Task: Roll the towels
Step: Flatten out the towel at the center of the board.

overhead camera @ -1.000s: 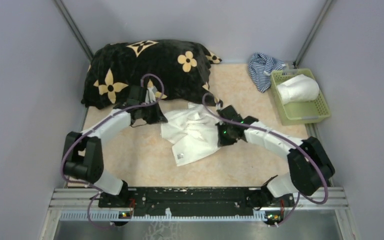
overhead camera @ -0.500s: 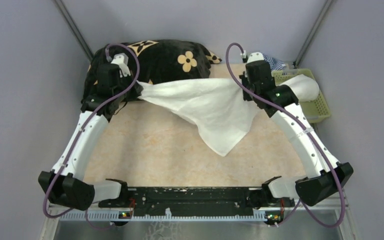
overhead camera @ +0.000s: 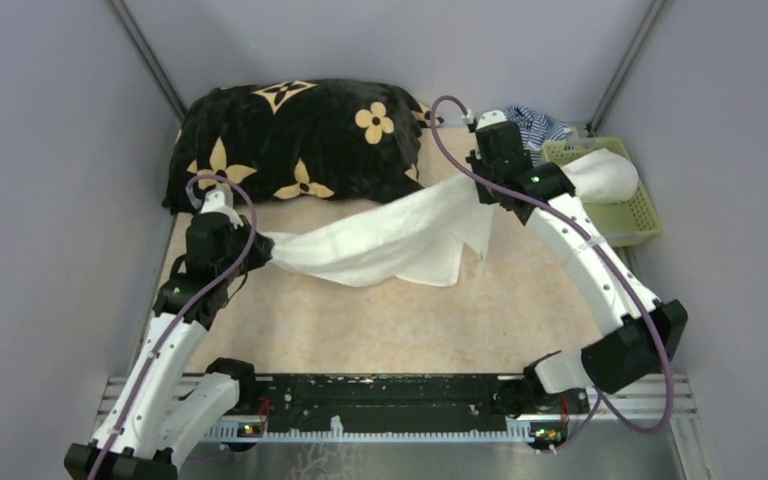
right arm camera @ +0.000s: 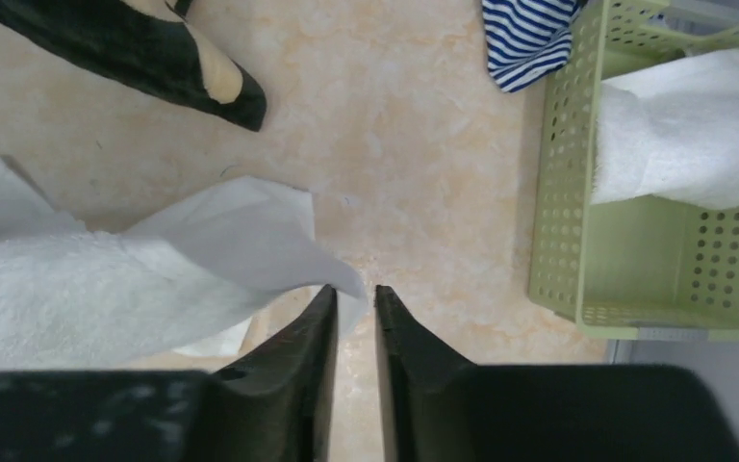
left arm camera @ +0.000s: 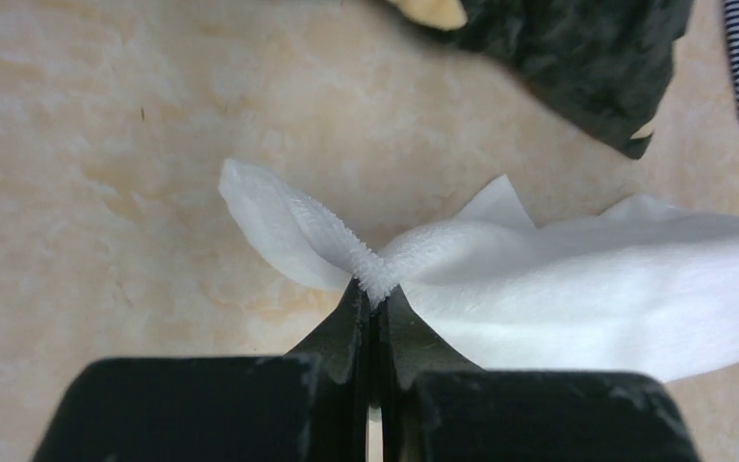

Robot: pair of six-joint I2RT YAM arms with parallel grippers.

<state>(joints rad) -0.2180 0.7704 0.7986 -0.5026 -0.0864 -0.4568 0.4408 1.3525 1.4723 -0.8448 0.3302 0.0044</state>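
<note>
Top external view shows a white towel [overhead camera: 380, 245] stretched low over the table [overhead camera: 380, 320] between both arms. The left tool [left arm camera: 375, 289] is clamped on one corner. The right tool [right arm camera: 354, 298] has its jaws slightly parted, the other corner up loose between their tips.

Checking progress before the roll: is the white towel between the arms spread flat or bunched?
Bunched: the towel sags in folds, its corner pinched in the left gripper.

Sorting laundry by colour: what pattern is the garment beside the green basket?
Blue-and-white stripes on the garment; clearest in the right wrist view.
</note>
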